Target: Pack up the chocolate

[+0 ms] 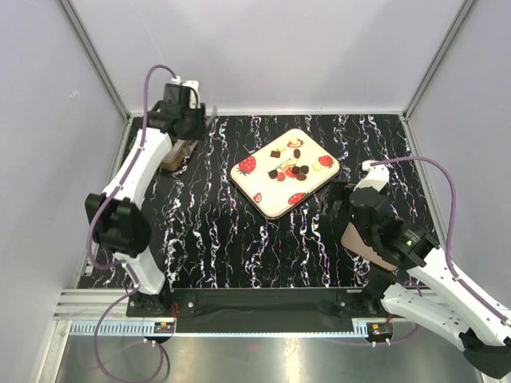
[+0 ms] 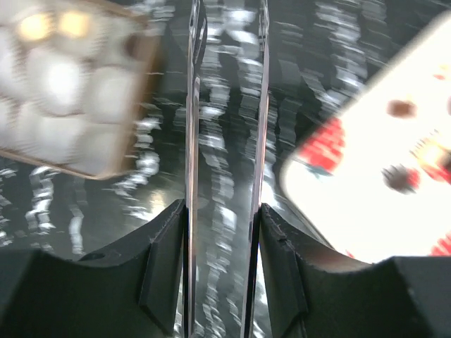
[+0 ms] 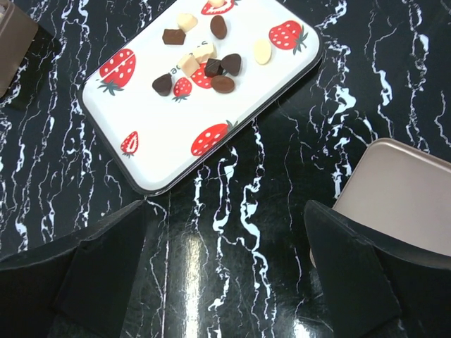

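Right gripper (image 3: pixel 225 271): I see the jaws spread wide and empty, just off the tray's (image 3: pixel 151 151) near edge.
Left gripper (image 1: pixel 204 118): jaws partly apart, metal tongs held between them; well left of the tray, beside the brown box (image 1: pixel 177 155).
Chocolate (image 3: pixel 223 84): mostly lying on the tray, a few in the box, apart from both grippers.
Count: roughly eleven sweets on the tray, one tray, one box, one tan lid (image 3: pixel 405 193) right of the tray.
Surface: black table (image 1: pixel 239 239) veined white; pale walls (image 1: pixel 279 48).

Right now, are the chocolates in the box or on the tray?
Mostly on the tray: most lie scattered on it, but a few are already in the box.
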### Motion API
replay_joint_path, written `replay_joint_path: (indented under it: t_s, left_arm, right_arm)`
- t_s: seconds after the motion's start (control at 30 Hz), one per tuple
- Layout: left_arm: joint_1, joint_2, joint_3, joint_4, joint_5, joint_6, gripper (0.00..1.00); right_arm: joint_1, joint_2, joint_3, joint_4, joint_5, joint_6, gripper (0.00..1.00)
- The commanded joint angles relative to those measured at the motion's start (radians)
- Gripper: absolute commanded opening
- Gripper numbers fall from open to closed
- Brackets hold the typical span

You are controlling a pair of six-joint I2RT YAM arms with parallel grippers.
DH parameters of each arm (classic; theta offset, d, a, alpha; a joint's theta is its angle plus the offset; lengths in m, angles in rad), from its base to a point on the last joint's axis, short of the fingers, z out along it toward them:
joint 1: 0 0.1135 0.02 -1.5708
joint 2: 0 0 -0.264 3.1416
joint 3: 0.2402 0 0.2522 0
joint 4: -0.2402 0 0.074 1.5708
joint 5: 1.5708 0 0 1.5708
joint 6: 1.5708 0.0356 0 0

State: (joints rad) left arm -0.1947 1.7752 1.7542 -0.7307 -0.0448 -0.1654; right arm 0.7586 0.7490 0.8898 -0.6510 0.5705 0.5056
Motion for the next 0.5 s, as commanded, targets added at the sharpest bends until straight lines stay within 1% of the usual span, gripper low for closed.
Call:
replay_joint_path:
  t_s: [0.0,0.07,0.1,0.2,0.27,0.47]
  left_arm:
    - [-0.123,-0.127,-0.083,0.034,0.019,0.007,0.47]
    - [-0.169,-0.160,-0.156,0.069,0.020,-0.002,0.47]
    - [-0.211,-0.186,-0.195,0.085,0.022,-0.002,0.47]
    - [-0.268,-0.220,-0.271,0.167,0.039,0.004,0.47]
    - [-0.290,-0.226,-0.291,0.188,0.071,-0.002,0.47]
    - [-0.394,-0.159,-0.300,0.197,0.053,-0.063,0.48]
  right_arm:
    - [0.002,-0.017,0.038,-0.018,-0.029,0.054,1.00]
    - [0.001,-0.031,0.037,-0.025,-0.038,0.060,1.00]
    - [0.002,-0.036,0.037,-0.029,-0.038,0.065,1.00]
    - [0.001,-0.054,0.037,-0.038,-0.041,0.068,1.00]
    - [0.002,-0.060,0.035,-0.041,-0.041,0.071,1.00]
    - [0.002,-0.073,0.028,-0.045,-0.043,0.079,1.00]
